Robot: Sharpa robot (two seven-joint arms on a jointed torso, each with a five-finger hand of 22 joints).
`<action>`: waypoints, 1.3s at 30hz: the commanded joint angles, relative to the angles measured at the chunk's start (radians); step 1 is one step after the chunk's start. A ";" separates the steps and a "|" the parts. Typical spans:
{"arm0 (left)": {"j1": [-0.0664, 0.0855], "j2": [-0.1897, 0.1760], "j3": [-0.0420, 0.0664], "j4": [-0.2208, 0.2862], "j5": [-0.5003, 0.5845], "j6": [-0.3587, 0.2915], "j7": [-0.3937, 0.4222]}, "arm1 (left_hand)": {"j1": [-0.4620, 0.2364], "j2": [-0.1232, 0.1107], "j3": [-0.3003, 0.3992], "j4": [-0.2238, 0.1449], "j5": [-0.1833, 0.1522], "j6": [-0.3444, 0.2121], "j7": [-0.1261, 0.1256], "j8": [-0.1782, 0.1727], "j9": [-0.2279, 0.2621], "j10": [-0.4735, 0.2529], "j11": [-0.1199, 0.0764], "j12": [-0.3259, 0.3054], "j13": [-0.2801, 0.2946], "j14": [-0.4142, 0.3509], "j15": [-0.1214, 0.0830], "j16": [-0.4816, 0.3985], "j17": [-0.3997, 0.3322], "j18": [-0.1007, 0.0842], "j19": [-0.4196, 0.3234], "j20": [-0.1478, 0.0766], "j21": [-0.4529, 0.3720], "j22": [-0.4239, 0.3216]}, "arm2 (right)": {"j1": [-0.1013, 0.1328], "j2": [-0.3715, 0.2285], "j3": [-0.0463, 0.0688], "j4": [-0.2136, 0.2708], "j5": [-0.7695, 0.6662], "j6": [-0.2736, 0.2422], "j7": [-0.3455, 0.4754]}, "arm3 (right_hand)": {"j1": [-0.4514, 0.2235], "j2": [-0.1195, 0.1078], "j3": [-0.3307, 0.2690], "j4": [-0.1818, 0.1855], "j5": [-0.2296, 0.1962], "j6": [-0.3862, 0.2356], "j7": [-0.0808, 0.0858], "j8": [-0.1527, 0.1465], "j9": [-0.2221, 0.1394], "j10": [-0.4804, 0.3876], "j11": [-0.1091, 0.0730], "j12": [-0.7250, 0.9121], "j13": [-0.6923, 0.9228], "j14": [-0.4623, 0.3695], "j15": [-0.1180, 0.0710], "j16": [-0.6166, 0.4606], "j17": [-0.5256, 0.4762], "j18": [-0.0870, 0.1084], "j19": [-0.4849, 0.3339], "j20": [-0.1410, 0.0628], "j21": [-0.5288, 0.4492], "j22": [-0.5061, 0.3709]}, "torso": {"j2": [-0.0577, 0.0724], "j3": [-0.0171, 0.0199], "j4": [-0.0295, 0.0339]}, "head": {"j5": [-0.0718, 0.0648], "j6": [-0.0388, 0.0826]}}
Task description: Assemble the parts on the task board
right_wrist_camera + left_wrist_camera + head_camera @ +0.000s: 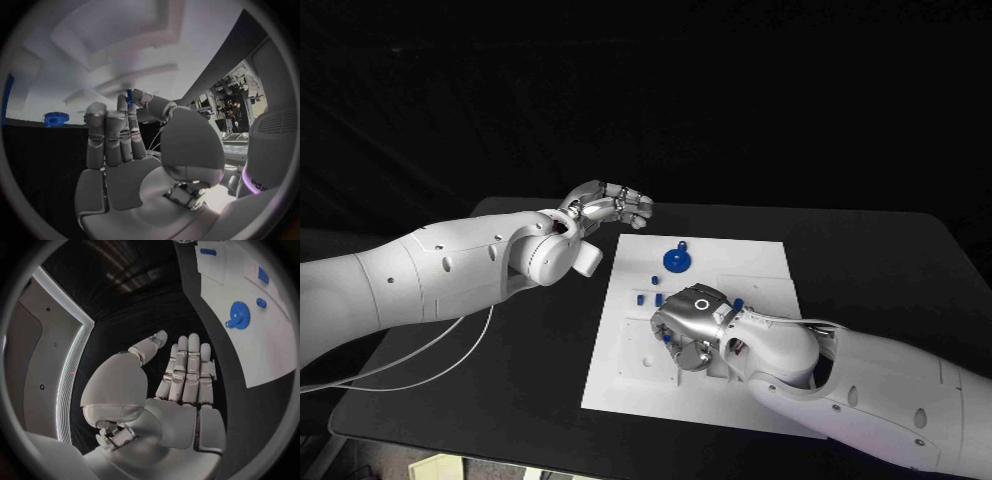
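The white task board [733,380] lies in the middle of the black table. A blue gear [675,261] [238,316] [56,118] stands on its far part, with small blue parts [656,278] just nearer. My right hand [692,325] [125,150] hovers low over the board's middle and pinches a small blue part [129,94] between thumb and fingertip. My left hand [606,207] [181,380] hangs over bare table off the board's far left corner, fingers straight, holding nothing.
More small blue parts [263,276] lie on the board [262,355] around my right hand. The black table [516,370] runs wide on both sides of the board. A white cable [408,365] hangs from my left arm near the table's left edge.
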 commanded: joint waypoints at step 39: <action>0.002 0.002 0.001 -0.003 0.006 0.017 0.000 | -0.005 -0.005 0.000 0.002 0.003 -0.009 0.001 0.006 -0.002 -0.012 0.004 -0.001 -0.003 0.005 0.004 -0.014 0.007 -0.003 -0.003 0.006 -0.009 0.004 | 0.005 -0.099 0.021 0.083 0.114 -0.124 0.004 | -0.079 -0.077 -0.197 0.024 0.054 -0.162 0.071 -0.074 -0.011 -0.100 0.068 -0.111 -0.061 -0.028 0.060 0.005 -0.006 0.084 -0.040 0.017 -0.003 0.017 | -0.001 0.0017 -0.0013 | -0.025 0.019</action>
